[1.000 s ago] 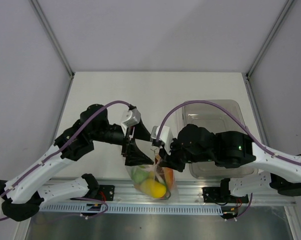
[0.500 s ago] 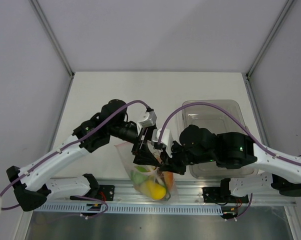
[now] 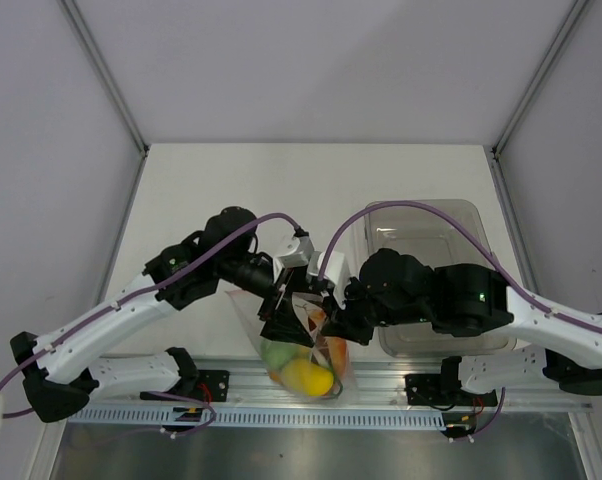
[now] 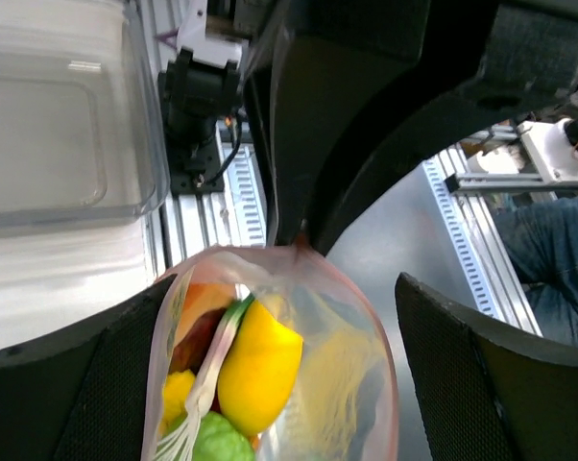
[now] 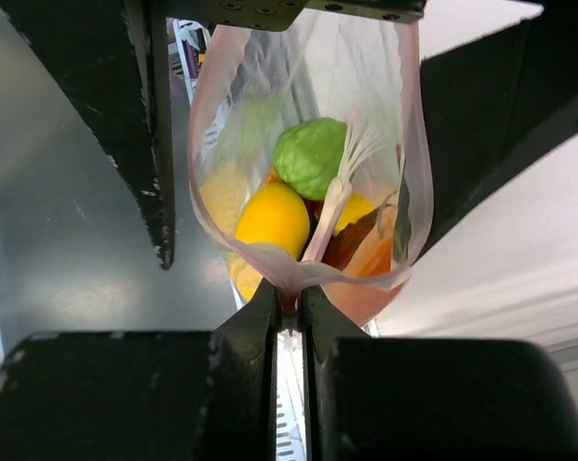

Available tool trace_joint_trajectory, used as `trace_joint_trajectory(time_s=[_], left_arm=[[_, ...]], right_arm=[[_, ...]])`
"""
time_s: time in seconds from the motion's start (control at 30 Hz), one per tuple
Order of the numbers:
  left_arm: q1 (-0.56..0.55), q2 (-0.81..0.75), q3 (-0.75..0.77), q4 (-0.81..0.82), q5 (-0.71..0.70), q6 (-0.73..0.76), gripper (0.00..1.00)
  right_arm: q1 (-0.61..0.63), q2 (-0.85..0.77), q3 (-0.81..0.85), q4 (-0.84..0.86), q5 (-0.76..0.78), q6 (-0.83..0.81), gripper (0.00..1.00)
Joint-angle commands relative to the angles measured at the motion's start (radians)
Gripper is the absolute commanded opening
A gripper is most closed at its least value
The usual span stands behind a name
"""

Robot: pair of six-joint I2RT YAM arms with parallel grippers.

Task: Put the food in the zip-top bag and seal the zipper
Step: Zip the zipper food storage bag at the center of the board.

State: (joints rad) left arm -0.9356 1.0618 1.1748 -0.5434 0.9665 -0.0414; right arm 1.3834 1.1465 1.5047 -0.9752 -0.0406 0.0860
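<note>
The zip-top bag (image 3: pixel 303 362) hangs at the table's near edge with the food in it: a yellow lemon (image 3: pixel 306 377), a green fruit (image 3: pixel 278 352) and orange pieces (image 3: pixel 334 352). My right gripper (image 5: pixel 291 296) is shut on the bag's pink zipper (image 5: pixel 270 259) at one end of the mouth and holds the bag up. My left gripper (image 4: pixel 279 384) is open and straddles the gaping mouth. Its left finger (image 4: pixel 68 384) is against the bag's side, its right finger (image 4: pixel 491 384) a little apart. In the left wrist view the lemon (image 4: pixel 260 370) and green fruit (image 4: pixel 212 442) lie inside the pink rim (image 4: pixel 385 355).
A rigid clear bin (image 3: pixel 431 275) stands on the table just right of the bag, behind my right arm. A metal rail (image 3: pixel 241 395) runs along the near edge under the bag. The two wrists are close together above the bag.
My left arm has shifted slightly, lowering and turning its open gripper at the bag's mouth. The right gripper has kept its pinch without moving.
</note>
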Motion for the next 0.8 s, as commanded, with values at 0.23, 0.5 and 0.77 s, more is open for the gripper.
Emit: trace_joint_trajectory(time_s=[0.23,0.5,0.77], left_arm=[[-0.091,-0.051,-0.012,-0.095,-0.281,0.015,0.86],[-0.092,-0.059,-0.032,-0.124,-0.402,-0.003,0.67],[-0.094,-0.083,-0.084,-0.101,-0.46,-0.063,0.15]], right_arm=[[-0.018,0.012,0.043,0.02,0.022,0.072,0.0],[-0.02,-0.042,0.023,0.059,0.024,0.064,0.0],[-0.024,-0.087,-0.081,0.2,0.069,0.069,0.12]])
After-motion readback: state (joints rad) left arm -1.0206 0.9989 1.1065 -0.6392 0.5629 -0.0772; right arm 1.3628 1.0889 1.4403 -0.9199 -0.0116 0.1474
